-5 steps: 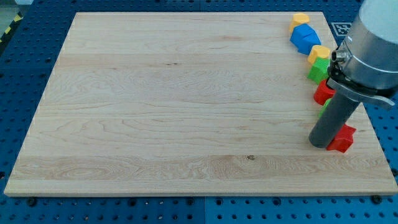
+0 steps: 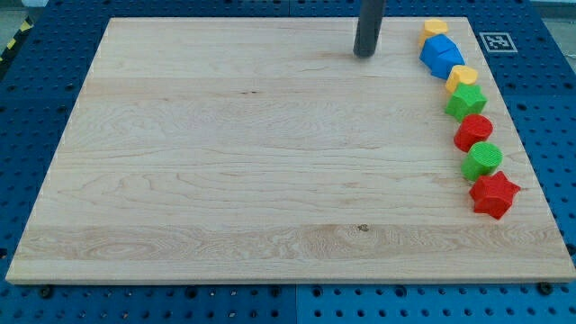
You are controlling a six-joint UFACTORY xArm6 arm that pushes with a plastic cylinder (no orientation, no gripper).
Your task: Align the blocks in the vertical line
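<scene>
Several blocks stand in a line down the board's right side. From the top: a small yellow block (image 2: 436, 27), a blue block (image 2: 442, 56), a yellow block (image 2: 463, 76), a green star (image 2: 466, 102), a red rounded block (image 2: 473, 131), a green round block (image 2: 485, 160) and a red star (image 2: 494, 194). The line slants slightly to the right toward the bottom. My tip (image 2: 364, 54) rests on the board near the top edge, well to the left of the blue block and touching no block.
The wooden board (image 2: 252, 162) lies on a blue perforated table. A black and white marker tag (image 2: 498, 40) sits off the board at the top right.
The rod has moved from beside the red star at the lower right up to the board's top edge, left of the blue block. The green round block is now uncovered.
</scene>
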